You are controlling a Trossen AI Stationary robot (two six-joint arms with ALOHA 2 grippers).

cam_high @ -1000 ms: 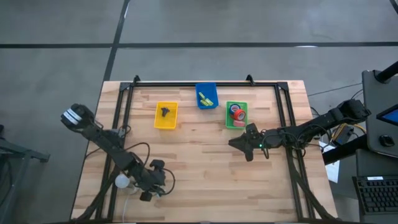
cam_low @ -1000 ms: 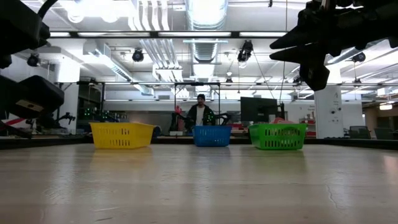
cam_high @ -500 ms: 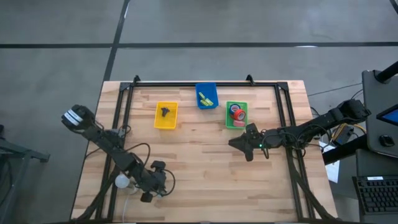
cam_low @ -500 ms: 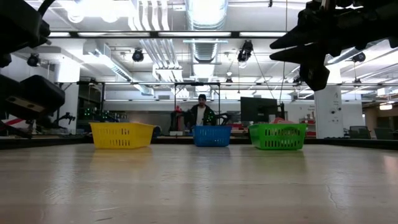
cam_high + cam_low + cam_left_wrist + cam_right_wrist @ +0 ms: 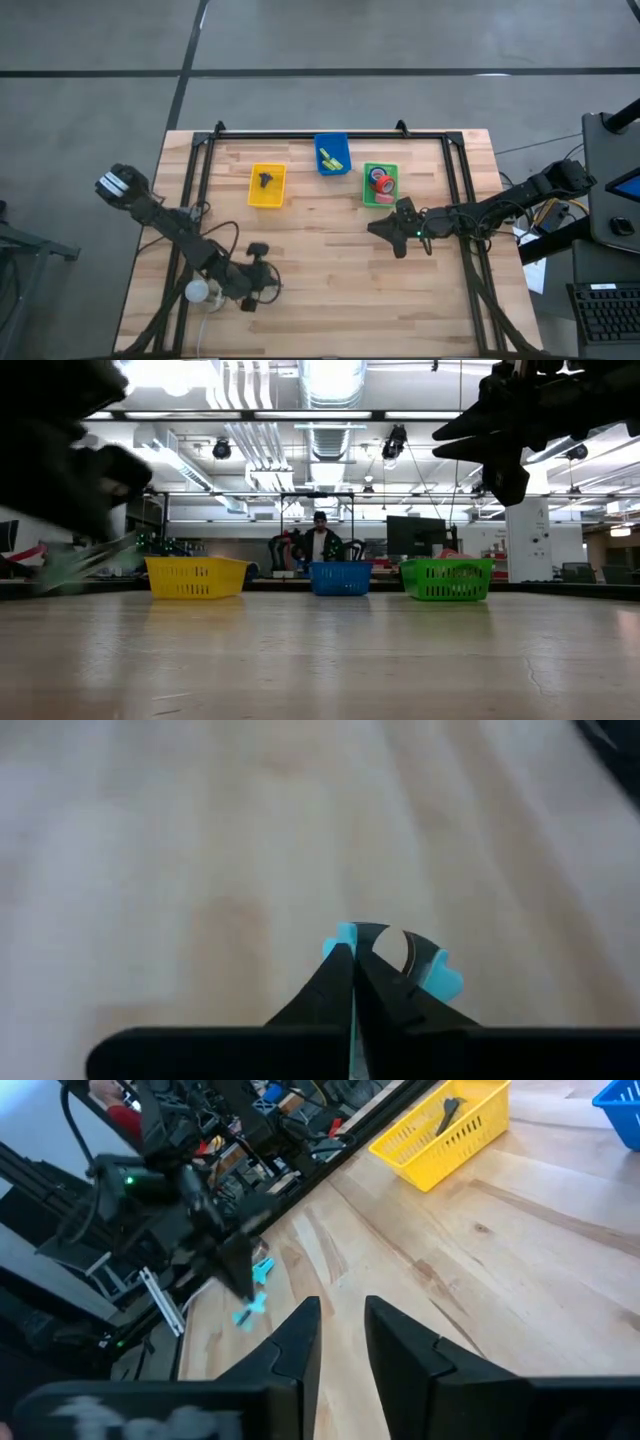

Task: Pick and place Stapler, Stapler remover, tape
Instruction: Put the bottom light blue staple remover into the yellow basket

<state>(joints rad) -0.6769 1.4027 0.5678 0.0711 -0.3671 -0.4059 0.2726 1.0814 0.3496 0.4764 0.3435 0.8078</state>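
Note:
My left gripper point(image 5: 262, 290) is near the table's near left part, shut on a light-blue staple remover with metal claws point(image 5: 395, 955); the remover also shows in the right wrist view point(image 5: 252, 1306). My right gripper point(image 5: 388, 237) is open and empty, above the table just near of the green tray point(image 5: 366, 190). Red tape rolls point(image 5: 381, 182) lie in the green tray. A black stapler point(image 5: 265, 180) lies in the yellow tray point(image 5: 267, 198). My left gripper pinches the staple remover between its two fingers point(image 5: 340, 985); the remover's blue grips and metal claws point(image 5: 418, 952) stick out beyond the fingertips. In the low view the remover point(image 5: 70, 565) shows above the tabletop line, lifted clear.
A blue tray point(image 5: 333, 147) with yellow-green things stands at the far edge between the yellow and green trays. A black frame point(image 5: 205, 160) runs along the table's left, far and right sides. The wooden tabletop point(image 5: 320, 270) lies between the two grippers. A person point(image 5: 321, 540) stands far behind the table.
My left gripper has swung toward the table's right and a little toward the far edge, now newly shut on the staple remover, moving fast enough to blur in the low view. My right arm has kept still.

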